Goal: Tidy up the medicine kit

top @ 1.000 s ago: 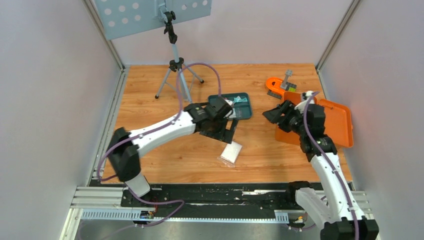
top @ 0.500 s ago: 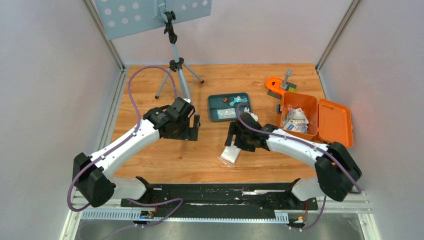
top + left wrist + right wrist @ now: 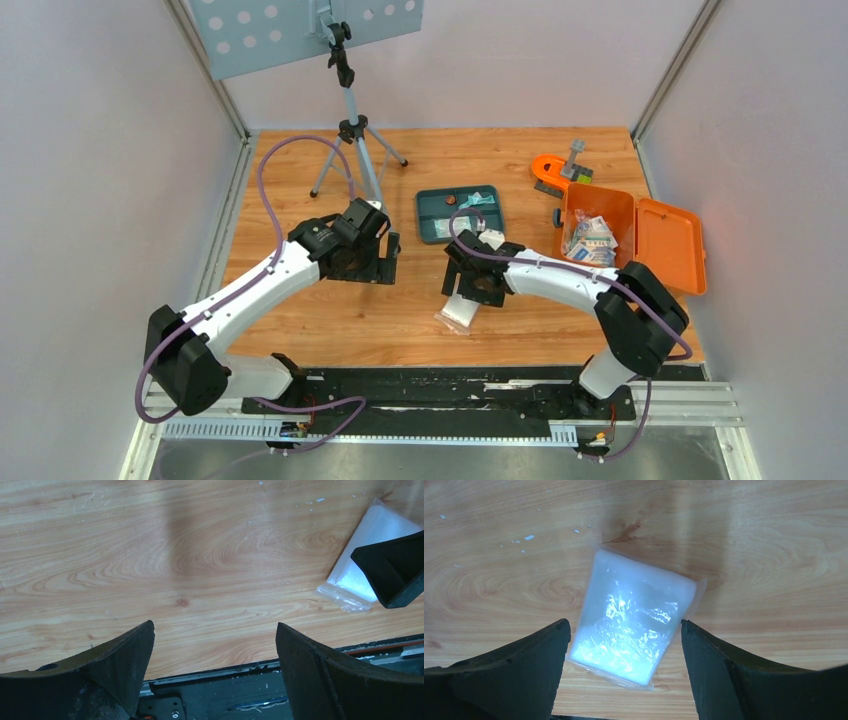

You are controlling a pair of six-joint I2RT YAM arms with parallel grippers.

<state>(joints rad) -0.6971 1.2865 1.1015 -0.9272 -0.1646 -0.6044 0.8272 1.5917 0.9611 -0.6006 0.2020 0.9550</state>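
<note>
Table [image 3: 300, 180] of light wood, two arms reaching in from the near edge. Medicine kit [image 3: 668, 245] sits at the far right of the table, lid thrown open flat to the right and small packets visible in the box half. Dark teal tray [image 3: 459, 212] is left of the kit and apart from it, with a few small items in its compartments. Small orange curved piece [image 3: 548, 168] lies just behind the kit. Tripod [image 3: 350, 130] stands at the back left.

Clear plastic pouch [image 3: 460, 310] with white contents lies flat on the wood, near the middle front and well apart from the kit. Right gripper [image 3: 470, 285] hangs directly over it with jaws spread wide and nothing grasped. The right wrist view shows the pouch [image 3: 634, 617] tilted between the two fingertips, and whether they touch it can't be told. Left gripper [image 3: 370, 262] is over bare wood left of the pouch, jaws also released and wide, holding nothing. The left wrist view catches the pouch [image 3: 357, 575] at its right edge, with a right-arm finger [image 3: 392, 572] over it.
</note>
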